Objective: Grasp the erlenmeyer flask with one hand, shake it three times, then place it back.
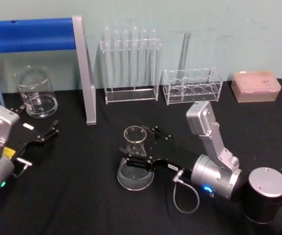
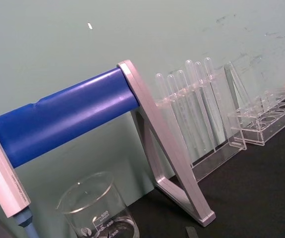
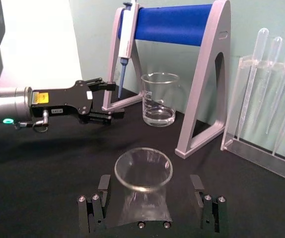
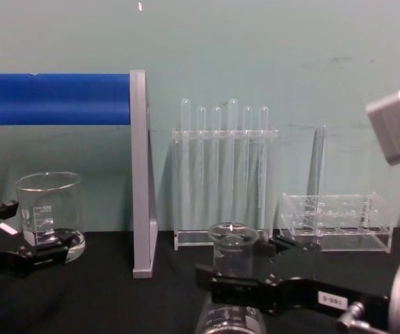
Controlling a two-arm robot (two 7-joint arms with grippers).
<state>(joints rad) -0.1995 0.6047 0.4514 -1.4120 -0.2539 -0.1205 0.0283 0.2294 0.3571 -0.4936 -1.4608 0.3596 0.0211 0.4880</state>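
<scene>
The flask stood upright on the black table, near its middle, with the right gripper reaching in from the right at neck height. Its jaws were spread, one on each side of the neck; in the right wrist view the flask sat between the fingers with a gap on both sides, so nothing was pinched. In the chest view the gripper crossed in front of the flask just below its rim.

The left gripper lay low over the table at the far left, jaws parted, well apart from the flask and just in front of the beaker.

Behind the flask, along the wall, stood a pipette stand with a blue bar, a rack of test tubes, a lower clear rack holding one tall tube, and a tip box at the far right. All of these stood well back from the flask, and nothing lay between it and the right gripper.
</scene>
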